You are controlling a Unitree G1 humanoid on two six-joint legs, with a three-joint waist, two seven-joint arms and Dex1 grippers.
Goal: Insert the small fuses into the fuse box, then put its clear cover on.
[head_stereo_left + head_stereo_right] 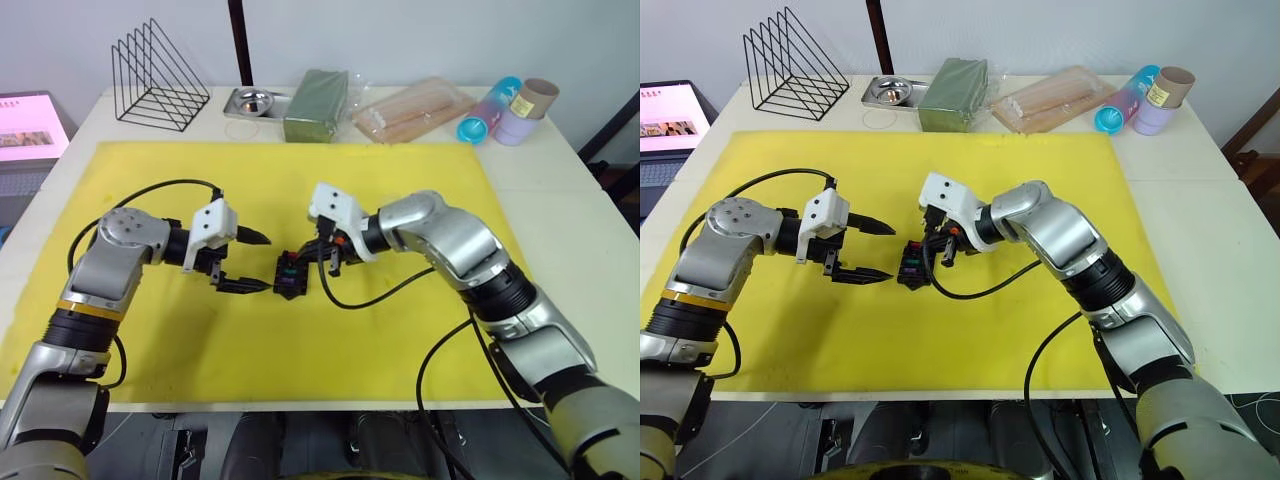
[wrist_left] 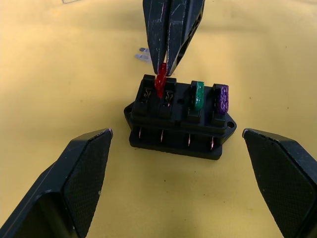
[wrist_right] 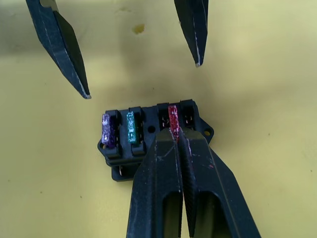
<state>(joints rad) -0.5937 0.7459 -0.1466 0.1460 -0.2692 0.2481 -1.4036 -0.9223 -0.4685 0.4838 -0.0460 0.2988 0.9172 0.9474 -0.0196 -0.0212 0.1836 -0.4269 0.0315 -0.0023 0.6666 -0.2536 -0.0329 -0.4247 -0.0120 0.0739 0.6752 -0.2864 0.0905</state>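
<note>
The black fuse box (image 1: 292,276) sits mid-way across the yellow mat (image 1: 300,180). A green fuse (image 2: 198,95) and a purple fuse (image 2: 223,98) stand in two of its slots. My right gripper (image 3: 177,134) is shut on a red fuse (image 2: 160,84), which it holds at the top of a third slot. My left gripper (image 1: 262,262) is open just left of the box, one finger on each side of it and touching nothing. A pale fuse (image 2: 142,54) lies on the mat just beyond the box. The clear cover is almost out of view.
Along the table's back edge stand a black wire rack (image 1: 158,75), a metal dish (image 1: 255,102), a large green block (image 1: 317,103), a clear bag of sticks (image 1: 412,110) and lying cups and tubes (image 1: 510,110). A lit screen (image 1: 30,125) sits at far left.
</note>
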